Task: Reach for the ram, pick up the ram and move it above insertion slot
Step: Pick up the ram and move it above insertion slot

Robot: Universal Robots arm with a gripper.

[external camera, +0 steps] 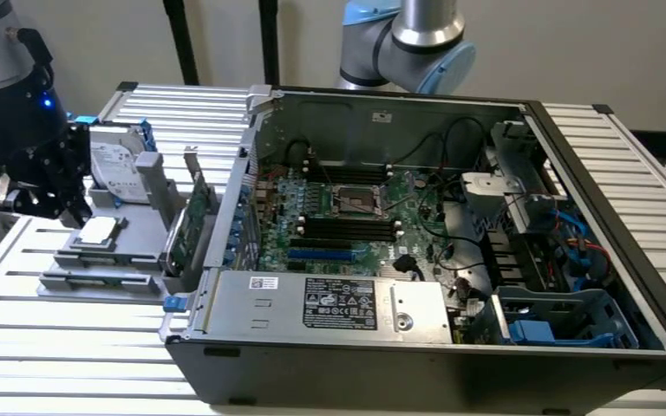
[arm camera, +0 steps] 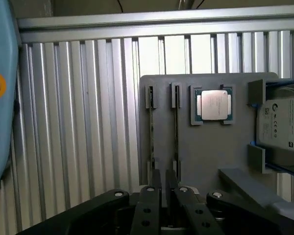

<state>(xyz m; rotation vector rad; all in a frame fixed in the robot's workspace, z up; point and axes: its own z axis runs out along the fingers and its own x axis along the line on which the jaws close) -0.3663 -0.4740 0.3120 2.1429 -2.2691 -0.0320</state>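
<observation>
Now, your gripper [arm camera: 163, 176] hangs over the near end of the grey holder [arm camera: 206, 161]. Its fingers [arm camera: 149, 205] are drawn close together, with at most a dark sliver between them, and they hold nothing. You need to part them before going down, wide enough to straddle a thin board.

Just past the fingertips, two memory sticks stand on edge in the holder's slots: the ram [arm camera: 152, 132] and its twin [arm camera: 175, 129], close side by side. Your centreline appears to fall between the two. Choose one and shift across until it sits squarely in the gap, otherwise a finger is likely to land on the neighbour. Close on the flat faces near mid-length and lift straight, so the stick does not bind in its end guides.

Beyond them lie the processor [arm camera: 214, 105] in its pocket and the hard drive [arm camera: 284, 129] in its bracket; keep off both. Farthest, across the tabletop [external camera: 32, 347] in the open computer case [external camera: 426, 364], the insertion slot [external camera: 345, 227] lies among the black sockets on the motherboard, well apart from the holder.
</observation>
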